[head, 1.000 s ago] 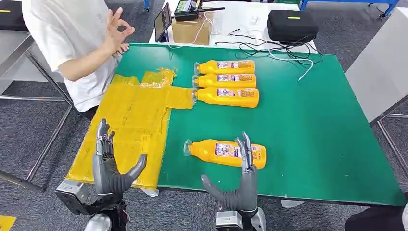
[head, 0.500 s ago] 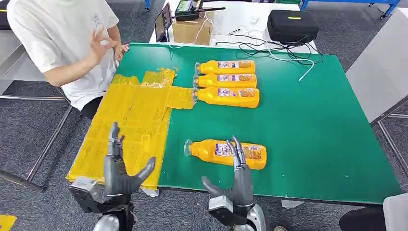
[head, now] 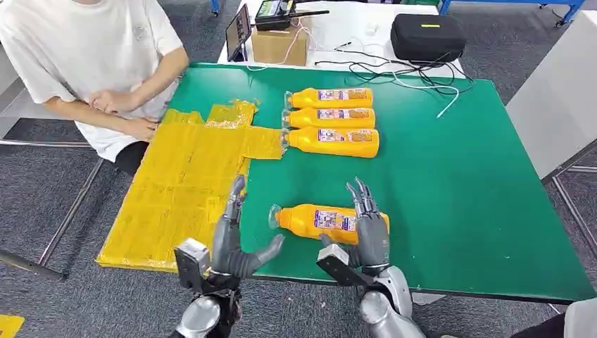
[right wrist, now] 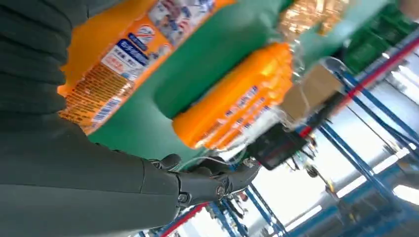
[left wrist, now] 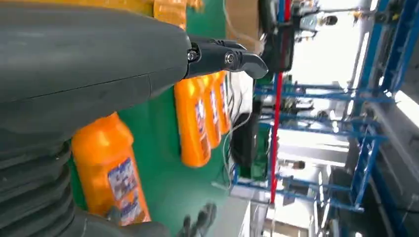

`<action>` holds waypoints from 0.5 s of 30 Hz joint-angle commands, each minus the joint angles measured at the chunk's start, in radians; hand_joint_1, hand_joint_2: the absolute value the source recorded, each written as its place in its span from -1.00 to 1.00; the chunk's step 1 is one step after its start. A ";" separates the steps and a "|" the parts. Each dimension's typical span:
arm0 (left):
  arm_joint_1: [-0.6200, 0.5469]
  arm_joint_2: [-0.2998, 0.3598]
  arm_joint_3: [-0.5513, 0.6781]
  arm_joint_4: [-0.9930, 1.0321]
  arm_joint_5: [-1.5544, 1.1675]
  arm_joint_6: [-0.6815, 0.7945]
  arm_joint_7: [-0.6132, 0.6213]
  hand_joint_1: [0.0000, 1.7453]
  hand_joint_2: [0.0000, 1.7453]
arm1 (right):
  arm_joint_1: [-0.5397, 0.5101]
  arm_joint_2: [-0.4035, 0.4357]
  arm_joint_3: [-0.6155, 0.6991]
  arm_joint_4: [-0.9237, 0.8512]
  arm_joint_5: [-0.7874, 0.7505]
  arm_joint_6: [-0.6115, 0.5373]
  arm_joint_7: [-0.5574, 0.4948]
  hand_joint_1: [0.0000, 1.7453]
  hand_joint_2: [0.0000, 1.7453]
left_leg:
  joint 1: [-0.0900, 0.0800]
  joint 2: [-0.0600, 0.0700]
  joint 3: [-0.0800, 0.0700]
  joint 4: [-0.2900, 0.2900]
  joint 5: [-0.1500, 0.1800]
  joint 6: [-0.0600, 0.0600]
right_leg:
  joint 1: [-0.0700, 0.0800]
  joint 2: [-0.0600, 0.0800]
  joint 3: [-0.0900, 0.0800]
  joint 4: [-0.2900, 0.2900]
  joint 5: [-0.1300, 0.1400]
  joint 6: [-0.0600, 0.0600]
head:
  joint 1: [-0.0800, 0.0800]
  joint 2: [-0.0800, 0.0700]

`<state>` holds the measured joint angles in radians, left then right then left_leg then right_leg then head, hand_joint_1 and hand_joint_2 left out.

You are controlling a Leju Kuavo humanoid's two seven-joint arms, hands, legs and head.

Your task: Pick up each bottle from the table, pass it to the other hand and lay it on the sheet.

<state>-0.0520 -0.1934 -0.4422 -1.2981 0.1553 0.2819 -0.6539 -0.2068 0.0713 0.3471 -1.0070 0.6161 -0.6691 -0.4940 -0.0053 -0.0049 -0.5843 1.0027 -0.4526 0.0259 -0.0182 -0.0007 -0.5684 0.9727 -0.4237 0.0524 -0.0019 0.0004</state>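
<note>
Silver right hand [head: 366, 229] spread over bottle [head: 317, 220] — left hand [head: 236, 243] open, upright

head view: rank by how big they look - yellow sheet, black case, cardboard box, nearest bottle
1. yellow sheet, by far the largest.
2. nearest bottle and black case: look alike, and the case lies farther off, so unranked.
3. cardboard box, smallest.
</note>
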 commanded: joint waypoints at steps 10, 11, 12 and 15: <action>-0.023 0.027 -0.042 0.040 0.004 0.024 -0.016 -1.00 1.00 | -0.150 -0.016 0.122 0.246 0.099 0.101 0.069 -1.00 1.00 | 0.001 0.002 0.003 0.000 -0.001 -0.002 | 0.001 0.002 0.003 0.000 -0.001 -0.002 | 0.000 0.000; -0.019 0.029 -0.039 0.030 0.002 0.025 -0.015 -1.00 1.00 | -0.148 -0.021 0.129 0.244 0.115 0.092 0.087 -1.00 1.00 | 0.001 0.002 0.002 -0.001 -0.001 -0.001 | 0.001 0.001 0.002 0.000 -0.001 -0.002 | 0.000 0.000; -0.014 0.030 -0.035 0.020 -0.001 0.029 -0.015 -1.00 1.00 | -0.149 -0.029 0.144 0.239 0.134 0.096 0.098 -1.00 1.00 | 0.001 0.002 0.003 0.000 -0.002 -0.002 | 0.001 0.002 0.003 0.000 -0.001 -0.003 | 0.000 0.000; -0.007 0.032 -0.025 0.005 -0.004 0.030 -0.014 -1.00 1.00 | -0.144 -0.045 0.152 0.220 0.159 0.099 0.131 -1.00 1.00 | 0.001 0.002 0.003 -0.001 -0.001 -0.002 | 0.001 0.001 0.002 0.000 -0.001 -0.002 | 0.000 0.000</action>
<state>-0.0576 -0.1968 -0.4696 -1.2695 0.1637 0.3056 -0.6714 -0.3082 0.0679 0.4246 -0.8358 0.7319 -0.5760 -0.4155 -0.0052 -0.0051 -0.5848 1.0026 -0.4525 0.0259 -0.0182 -0.0008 -0.5685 0.9728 -0.4238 0.0524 -0.0019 0.0000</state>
